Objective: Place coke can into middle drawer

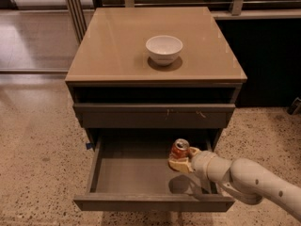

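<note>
The coke can (pixel 179 149), red-orange with a silver top, is held upright in my gripper (pixel 179 163). The gripper is shut on the can and holds it above the right part of the open drawer (pixel 131 171), whose flat grey floor shows the can's shadow below. My white arm (pixel 244 178) reaches in from the lower right over the drawer's right wall.
A white bowl (pixel 164 49) stands on the tan cabinet top (pixel 113 46). A closed grey drawer front with small marks (pixel 154 116) sits above the open drawer. Speckled floor surrounds the cabinet; a metal railing (pixel 75 8) stands at back left.
</note>
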